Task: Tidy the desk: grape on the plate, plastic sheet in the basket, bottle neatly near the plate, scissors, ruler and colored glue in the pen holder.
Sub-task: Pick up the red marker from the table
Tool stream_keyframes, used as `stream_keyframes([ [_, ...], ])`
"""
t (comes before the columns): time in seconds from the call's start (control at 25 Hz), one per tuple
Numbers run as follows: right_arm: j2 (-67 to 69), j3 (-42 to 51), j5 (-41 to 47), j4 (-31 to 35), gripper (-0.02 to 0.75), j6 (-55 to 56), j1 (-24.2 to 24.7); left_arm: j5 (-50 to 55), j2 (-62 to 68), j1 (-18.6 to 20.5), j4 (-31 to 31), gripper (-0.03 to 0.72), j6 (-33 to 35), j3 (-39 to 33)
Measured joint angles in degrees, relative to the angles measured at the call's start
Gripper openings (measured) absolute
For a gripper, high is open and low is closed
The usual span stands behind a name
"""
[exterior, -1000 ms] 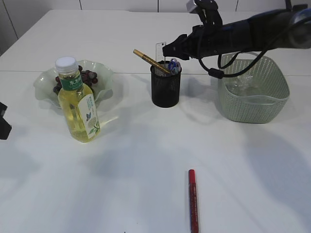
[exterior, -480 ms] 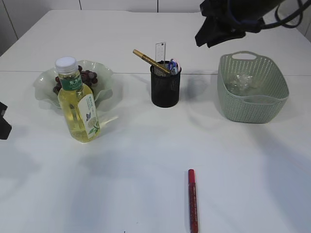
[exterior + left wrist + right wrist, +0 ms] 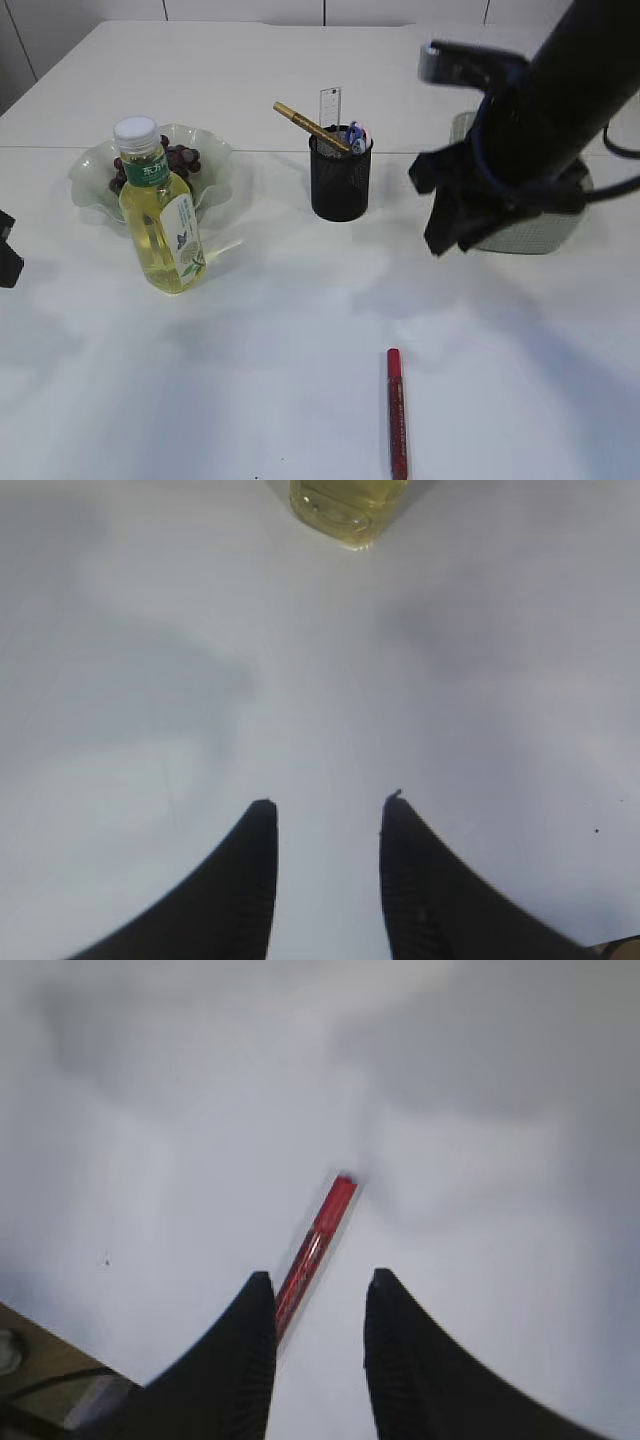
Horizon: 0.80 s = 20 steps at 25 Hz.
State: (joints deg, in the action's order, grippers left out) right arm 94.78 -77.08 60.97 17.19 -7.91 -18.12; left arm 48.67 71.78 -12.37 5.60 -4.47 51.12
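A red colored glue pen [image 3: 397,412] lies on the white table near the front edge. It also shows in the right wrist view, where the red glue pen [image 3: 320,1240] runs just past my right gripper [image 3: 320,1277], which is open and empty. In the exterior view my right gripper [image 3: 438,240] hangs in front of the basket [image 3: 525,240]. The black pen holder [image 3: 341,185] holds a gold glue pen [image 3: 305,124], the ruler [image 3: 329,104] and the scissors [image 3: 357,133]. Grapes [image 3: 180,157] lie on the plate [image 3: 92,175]. The bottle [image 3: 162,215] stands in front of it. My left gripper [image 3: 328,802] is open and empty. The plastic sheet is hidden.
The right arm [image 3: 560,110] crosses the back right and covers most of the basket. The left gripper [image 3: 6,262] shows only at the left edge of the exterior view. The bottle's base [image 3: 345,505] stands well ahead of the left fingers.
My right arm left the pen holder, lifted over the basket, then swung down and forward in front of it. The left arm and the objects have not moved.
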Motion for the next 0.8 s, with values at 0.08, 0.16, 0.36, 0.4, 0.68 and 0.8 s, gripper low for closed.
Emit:
stream_keyframes([
  [0.08,-0.2,4.2,-1.2,-0.1,0.26,2.4,-1.7,0.0,0.0,0.0,0.0,0.254,0.0,0.0],
  [0.16,-0.3,8.1,-4.0,-0.7,0.26,5.5,-3.6,0.0,0.0,0.0,0.0,0.254,0.0,0.0],
  [0.36,0.3,13.7,-9.9,-3.6,0.26,16.8,-9.5,0.0,0.0,0.0,0.0,0.254,0.0,0.0],
  [0.4,1.0,14.2,-10.5,-4.6,0.26,19.1,-10.9,0.0,0.0,0.0,0.0,0.254,0.0,0.0],
  [0.68,5.8,14.5,-13.0,-12.5,0.3,39.6,-16.7,0.0,0.0,0.0,0.0,0.254,0.0,0.0],
  [0.8,8.0,14.5,-13.0,-13.3,0.306,42.4,-16.7,0.0,0.0,0.0,0.0,0.254,0.0,0.0],
])
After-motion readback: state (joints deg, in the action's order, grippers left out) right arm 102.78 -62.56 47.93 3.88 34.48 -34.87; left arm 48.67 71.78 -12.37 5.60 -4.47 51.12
